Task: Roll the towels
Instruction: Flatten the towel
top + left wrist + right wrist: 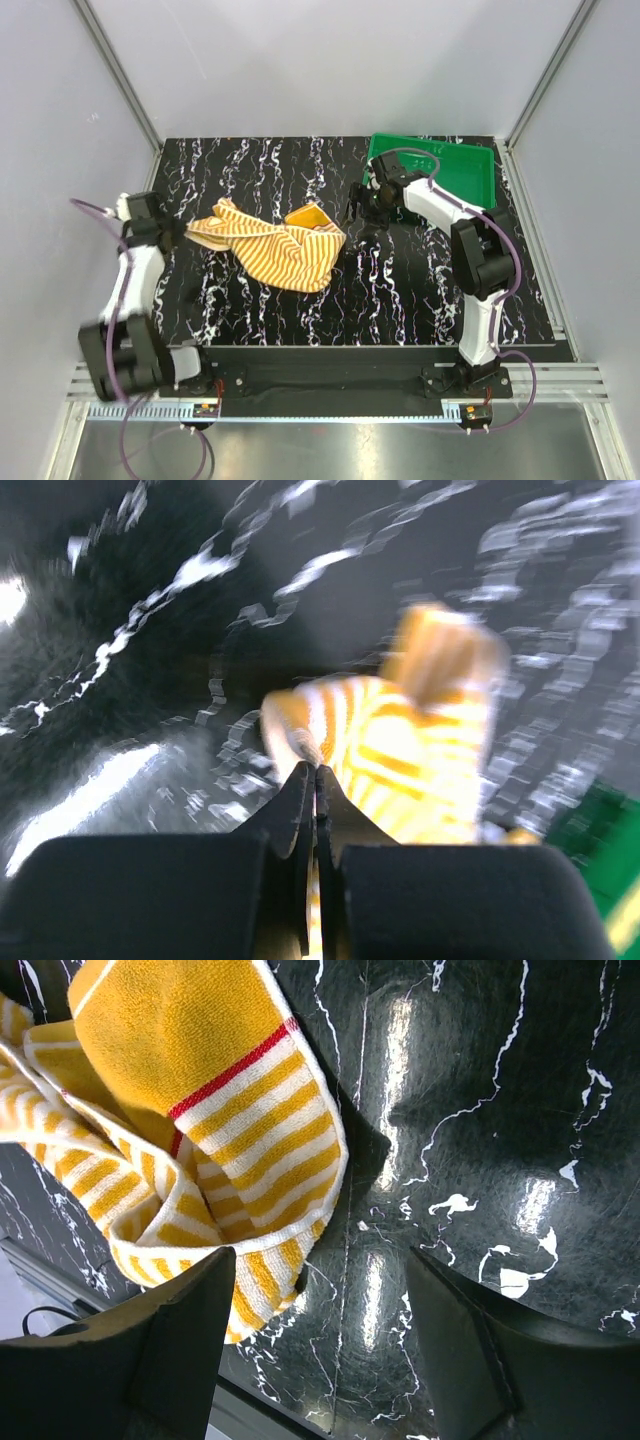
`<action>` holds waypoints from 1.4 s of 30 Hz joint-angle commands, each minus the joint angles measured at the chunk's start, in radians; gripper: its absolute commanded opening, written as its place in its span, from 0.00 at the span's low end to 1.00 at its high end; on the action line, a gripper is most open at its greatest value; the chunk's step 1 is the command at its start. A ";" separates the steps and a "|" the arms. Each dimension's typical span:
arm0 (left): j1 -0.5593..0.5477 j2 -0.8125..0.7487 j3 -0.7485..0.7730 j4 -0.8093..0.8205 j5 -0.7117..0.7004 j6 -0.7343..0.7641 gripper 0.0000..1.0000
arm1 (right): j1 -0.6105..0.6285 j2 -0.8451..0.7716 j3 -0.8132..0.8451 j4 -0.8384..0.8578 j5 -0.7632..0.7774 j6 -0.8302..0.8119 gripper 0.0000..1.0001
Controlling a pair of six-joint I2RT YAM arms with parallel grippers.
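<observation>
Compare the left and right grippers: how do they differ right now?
The left gripper is shut, pinching the striped towel at its left corner; the right gripper stands open, holding nothing. The left is at the towel's left end; the right is at its right end, beside the green tray. Both are at the same towel.

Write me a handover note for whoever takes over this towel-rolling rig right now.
Left hand: shut on the left corner of the striped towel, as far as the blurred wrist view shows.
Right hand: open, empty, over the table just right of the heap.
Towel: striped towel crumpled mid-table; its plain yellow end peeks out at its far side.
Done: nothing rolled.
To do: flatten and roll the towel.
</observation>
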 commanded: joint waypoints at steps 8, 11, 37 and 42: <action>0.008 -0.641 0.256 -0.371 -0.286 0.252 0.00 | 0.005 -0.035 -0.050 0.036 0.089 0.023 0.75; 0.008 -0.708 0.196 -0.409 -0.291 0.272 0.00 | 0.011 -0.027 -0.068 0.043 0.086 0.030 0.75; 0.008 -0.692 -0.023 -0.457 -0.138 0.291 0.00 | 0.051 0.375 0.396 0.019 0.043 0.076 0.63; 0.008 -0.689 -0.028 -0.449 -0.125 0.292 0.00 | 0.068 0.459 0.497 -0.002 0.052 0.081 0.63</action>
